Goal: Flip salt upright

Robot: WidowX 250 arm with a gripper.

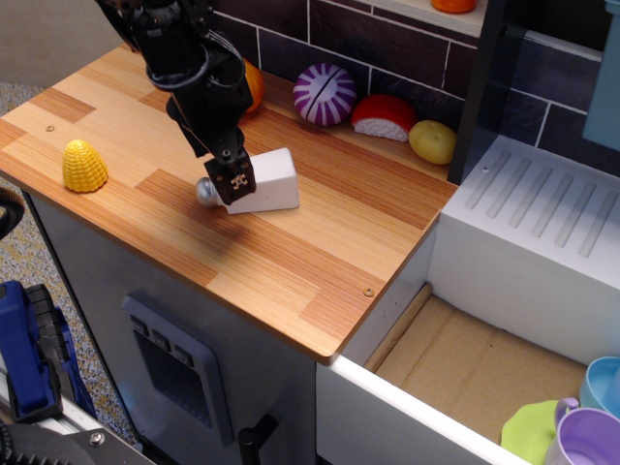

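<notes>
The salt is a white tapered shaker lying on its side on the wooden counter, with its silver cap pointing left. My black gripper is down over its narrow end next to the cap. One finger shows in front of the shaker and the other is hidden behind it. The jaws stand open around the salt, and I cannot tell whether they touch it. The salt rests flat on the counter.
A yellow corn piece sits at the counter's left edge. A purple onion, a red-and-white piece, a yellow potato and an orange item line the back wall. A sink and cups are to the right.
</notes>
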